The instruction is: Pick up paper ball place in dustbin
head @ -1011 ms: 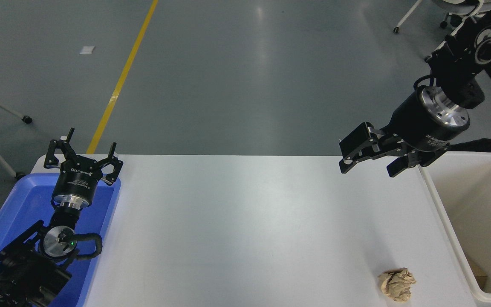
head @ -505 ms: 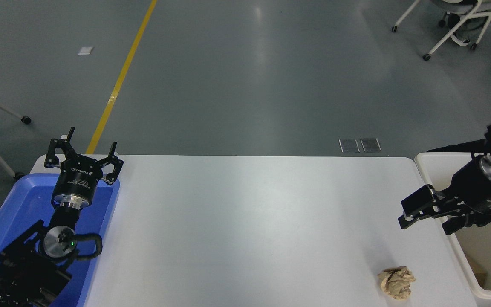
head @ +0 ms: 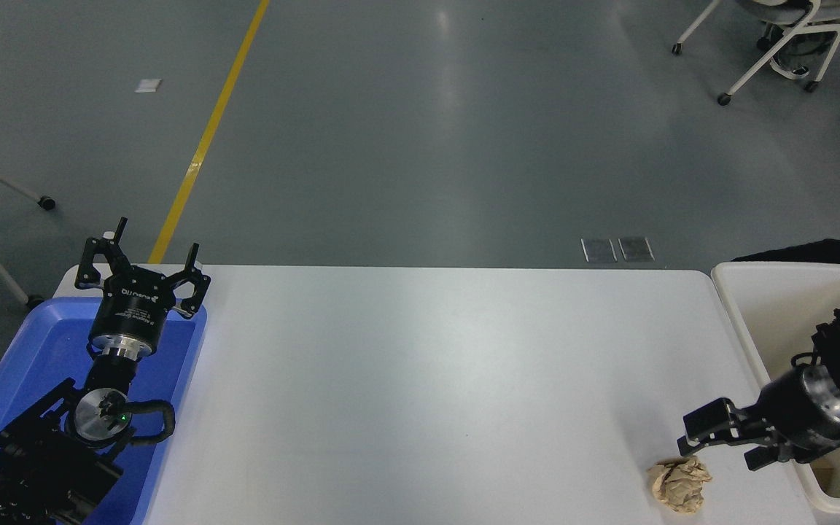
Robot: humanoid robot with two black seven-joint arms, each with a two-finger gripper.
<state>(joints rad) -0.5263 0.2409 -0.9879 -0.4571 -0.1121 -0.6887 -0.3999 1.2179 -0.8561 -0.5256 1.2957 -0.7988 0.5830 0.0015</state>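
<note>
Starting at the left, the left gripper (head: 141,264) is seen parked over the blue tray (head: 41,343), its fingers spread open and pointing away from the camera. White lettering is printed on its black body, but it is seen upside down and cannot be read with certainty. This arm is unchanged from the earlier frames. The tray's near end is cut off by the picture's edge and partly hidden under the arm.

On the table (head: 420,379), the paper ball (head: 679,485) lies near the front right corner, where it lay before, untouched.

The right gripper (head: 730,441) has been brought down from high above the table's far right corner to just above and behind the ball. Its fingers are open, one close over the ball's top, the other toward the bin; contact with the paper cannot be made out. Lettering on this gripper is too small to read.

At the far right, the bin (head: 752,343) stands against the table's edge, cut off by the frame and partly covered by the right arm. A dark sleeve (head: 814,251) is seen behind it.
</note>
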